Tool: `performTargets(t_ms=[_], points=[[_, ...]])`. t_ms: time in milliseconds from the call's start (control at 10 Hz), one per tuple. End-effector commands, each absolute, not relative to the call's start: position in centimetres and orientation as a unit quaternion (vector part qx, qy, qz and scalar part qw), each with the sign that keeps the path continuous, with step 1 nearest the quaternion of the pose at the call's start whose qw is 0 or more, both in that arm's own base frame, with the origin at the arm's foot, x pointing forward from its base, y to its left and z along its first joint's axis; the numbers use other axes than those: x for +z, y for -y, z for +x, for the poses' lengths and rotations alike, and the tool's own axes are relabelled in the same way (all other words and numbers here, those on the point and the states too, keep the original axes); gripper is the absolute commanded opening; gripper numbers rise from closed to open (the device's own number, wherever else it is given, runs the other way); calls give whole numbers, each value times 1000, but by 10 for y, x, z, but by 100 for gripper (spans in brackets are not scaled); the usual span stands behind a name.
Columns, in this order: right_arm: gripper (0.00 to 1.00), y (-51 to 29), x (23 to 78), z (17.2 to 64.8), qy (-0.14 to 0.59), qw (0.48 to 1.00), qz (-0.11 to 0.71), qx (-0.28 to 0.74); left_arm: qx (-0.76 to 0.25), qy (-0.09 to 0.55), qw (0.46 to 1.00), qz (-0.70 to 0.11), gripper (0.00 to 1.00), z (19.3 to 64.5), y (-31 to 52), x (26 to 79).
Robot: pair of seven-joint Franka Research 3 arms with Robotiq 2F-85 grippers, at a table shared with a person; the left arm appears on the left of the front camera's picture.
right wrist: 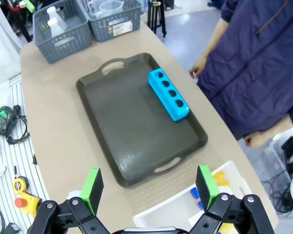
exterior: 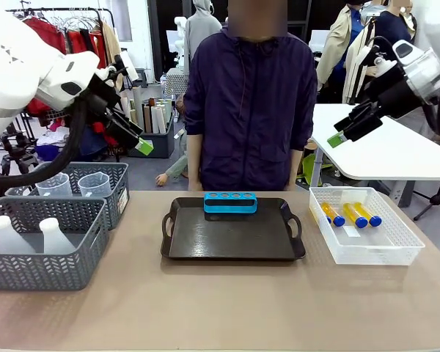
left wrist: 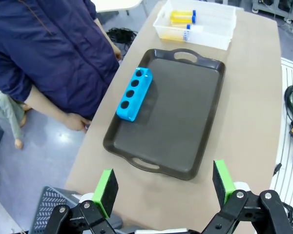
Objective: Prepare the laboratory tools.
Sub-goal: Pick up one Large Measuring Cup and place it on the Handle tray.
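Spread and empty, the left fingers and right fingers hang high on either side of the tray, presumably leaving it clear for loading.

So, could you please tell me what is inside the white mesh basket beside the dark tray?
Three yellow-filled tubes with blue caps lie side by side in the white mesh basket, toward its far end. Anything beneath them is covered.
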State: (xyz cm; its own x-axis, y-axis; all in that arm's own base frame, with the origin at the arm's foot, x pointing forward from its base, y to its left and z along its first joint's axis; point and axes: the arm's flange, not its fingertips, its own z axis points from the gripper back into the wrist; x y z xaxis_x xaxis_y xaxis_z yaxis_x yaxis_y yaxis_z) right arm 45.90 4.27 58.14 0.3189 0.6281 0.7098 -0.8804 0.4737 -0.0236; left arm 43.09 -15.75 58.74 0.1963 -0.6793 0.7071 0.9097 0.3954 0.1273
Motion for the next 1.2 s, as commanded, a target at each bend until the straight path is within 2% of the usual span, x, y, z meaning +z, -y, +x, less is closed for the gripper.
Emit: performTargets(t_ms=[0, 100, 1100], points=[[100, -53, 582, 465, 350, 776, 185, 491, -525, 355, 757, -161, 100, 430, 158, 589], [100, -43, 581, 459, 336, 790, 188, 477, -525, 355, 757, -161, 100, 430, 158, 589], [100, -43, 581, 459, 336, 790, 188, 477, -525, 355, 757, -161, 100, 430, 158, 589]])
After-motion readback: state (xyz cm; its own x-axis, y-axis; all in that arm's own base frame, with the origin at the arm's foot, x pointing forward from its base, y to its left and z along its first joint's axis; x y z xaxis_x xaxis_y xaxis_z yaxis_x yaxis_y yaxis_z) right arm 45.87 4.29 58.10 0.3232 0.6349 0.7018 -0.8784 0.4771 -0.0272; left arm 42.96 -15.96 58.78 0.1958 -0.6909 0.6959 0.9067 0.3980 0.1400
